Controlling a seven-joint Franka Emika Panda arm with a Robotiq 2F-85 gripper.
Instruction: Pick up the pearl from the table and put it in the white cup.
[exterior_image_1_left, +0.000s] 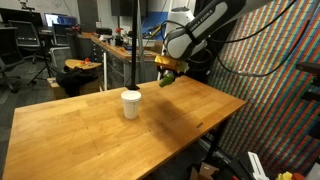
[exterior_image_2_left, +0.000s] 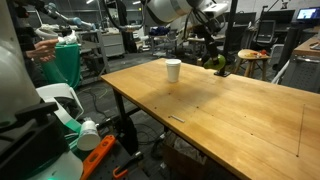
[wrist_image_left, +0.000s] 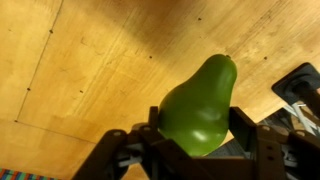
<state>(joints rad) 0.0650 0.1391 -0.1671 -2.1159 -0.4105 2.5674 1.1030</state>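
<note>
The green pear is clamped between the fingers of my gripper (wrist_image_left: 196, 128) and fills the middle of the wrist view. In an exterior view the gripper (exterior_image_1_left: 168, 72) holds the pear (exterior_image_1_left: 169, 77) in the air above the table, to the right of the white cup (exterior_image_1_left: 131, 104) and apart from it. The cup stands upright on the wooden table (exterior_image_1_left: 100, 135). It also shows in an exterior view (exterior_image_2_left: 173, 70), with the gripper and pear above the table's far side.
A black pole (exterior_image_1_left: 135, 45) stands behind the cup. A colourful woven panel (exterior_image_1_left: 275, 70) rises beside the table. A workbench with clutter (exterior_image_1_left: 110, 42) and a round stool (exterior_image_2_left: 254, 58) stand behind. An orange tool (exterior_image_2_left: 98, 157) lies on a raised dark surface.
</note>
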